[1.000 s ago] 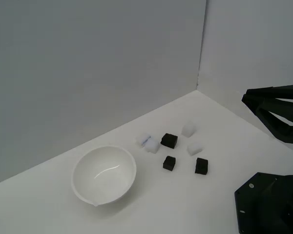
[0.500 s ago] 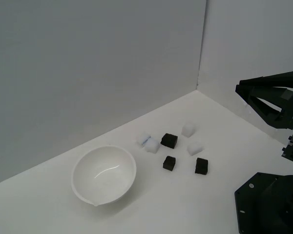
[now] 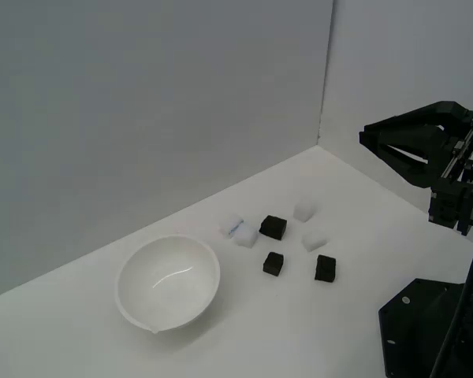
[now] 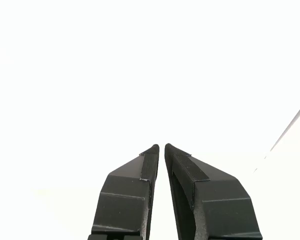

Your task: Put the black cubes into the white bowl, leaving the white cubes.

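Note:
The white bowl stands on the white table toward the exterior view's left and holds nothing. Three black cubes lie to its right. The white cubes lie among them, one with a bluish mark. My gripper hangs high at the exterior view's right, above and to the right of the cubes, touching nothing. In the wrist view my gripper has its fingertips almost together and holds nothing. That view shows only bright white beyond the fingers.
The arm's black base sits at the lower right of the exterior view. Two grey walls meet in a corner behind the table.
My gripper has risen and swung toward the exterior view's left. The bowl and the cubes have not moved.

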{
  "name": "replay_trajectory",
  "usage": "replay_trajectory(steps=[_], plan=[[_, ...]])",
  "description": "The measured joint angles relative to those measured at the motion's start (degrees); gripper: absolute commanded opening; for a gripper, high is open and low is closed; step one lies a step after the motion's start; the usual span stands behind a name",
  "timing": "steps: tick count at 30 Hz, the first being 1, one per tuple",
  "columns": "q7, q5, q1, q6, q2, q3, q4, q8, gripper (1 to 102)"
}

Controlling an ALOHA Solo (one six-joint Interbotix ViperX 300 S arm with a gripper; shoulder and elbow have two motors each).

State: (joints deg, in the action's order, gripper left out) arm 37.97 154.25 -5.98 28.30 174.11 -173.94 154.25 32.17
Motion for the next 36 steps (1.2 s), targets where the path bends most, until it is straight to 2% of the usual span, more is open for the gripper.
replay_trajectory(steps=[4,10,12,16,23,27,31,36], plan=[[1.14,-3.34,0.09,-0.35,-5.63,5.45,-3.43,-0.09,3],[5.19,-5.71,0.0,-0.35,-11.95,12.04,-5.89,-0.09,3],[6.68,-6.24,0.0,-0.35,-13.97,13.97,-6.33,-0.88,3],[8.79,-6.33,0.0,-0.44,-18.11,18.02,-6.42,-1.05,3],[15.91,-7.47,0.0,-0.53,-25.14,25.14,-7.29,-1.93,3],[18.37,-8.7,0.0,-1.23,-28.56,28.48,-8.61,-2.02,3],[19.86,-9.23,0.09,-1.32,-32.52,32.43,-9.23,-2.11,3],[20.13,-9.14,0.26,-1.41,-36.12,36.12,-9.32,-2.11,4]])
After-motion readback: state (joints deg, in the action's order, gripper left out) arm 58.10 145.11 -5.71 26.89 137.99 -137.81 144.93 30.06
